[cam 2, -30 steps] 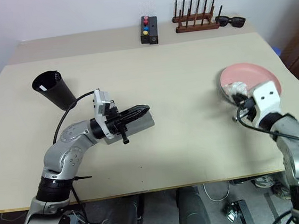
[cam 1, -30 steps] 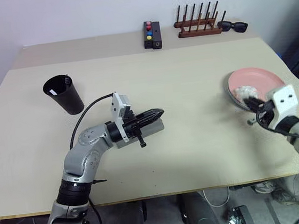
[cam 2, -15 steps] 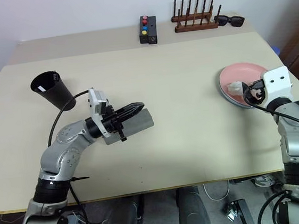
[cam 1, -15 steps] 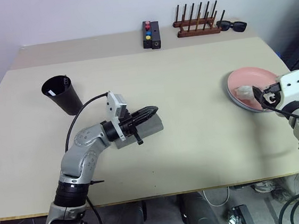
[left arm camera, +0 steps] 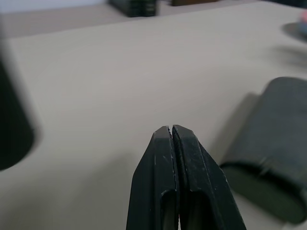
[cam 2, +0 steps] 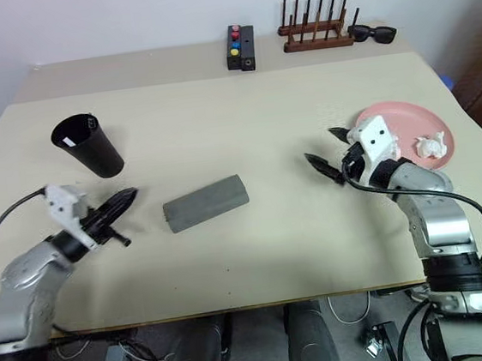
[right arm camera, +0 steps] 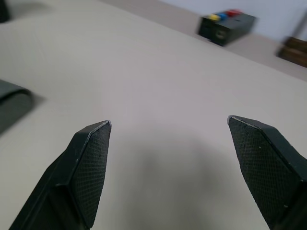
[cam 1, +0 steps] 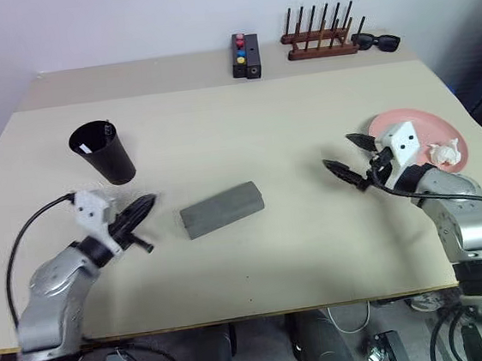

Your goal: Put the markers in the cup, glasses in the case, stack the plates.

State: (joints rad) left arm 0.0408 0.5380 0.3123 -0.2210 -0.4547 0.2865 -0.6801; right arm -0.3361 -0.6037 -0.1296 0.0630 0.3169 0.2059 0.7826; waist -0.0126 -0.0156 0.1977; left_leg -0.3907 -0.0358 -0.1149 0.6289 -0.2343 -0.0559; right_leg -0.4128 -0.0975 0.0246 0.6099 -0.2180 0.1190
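The black cup (cam 1: 103,152) stands at the table's left. A white bit (cam 1: 85,148) shows in its mouth, and I cannot tell whether it is one of the markers. The grey case (cam 1: 222,209) lies shut in the middle; the glasses are in view. My left gripper (cam 1: 143,205) is shut on nothing, a short way left of the case (left arm camera: 268,158) and apart from it. My right gripper (cam 1: 340,154) is open and empty, just left of the pink plate (cam 1: 407,122). A crumpled white wad (cam 1: 443,151) lies on that plate.
Along the far edge stand a black box with coloured buttons (cam 1: 245,55) and a wooden peg rack (cam 1: 319,41), with black sunglasses (cam 1: 376,42) next to the rack. Bare table (cam 1: 315,224) lies between the case and my right gripper.
My left gripper drew back leftward off the case, which stays put. My right gripper opened, left the white wad on the pink plate and swung left off the plate.
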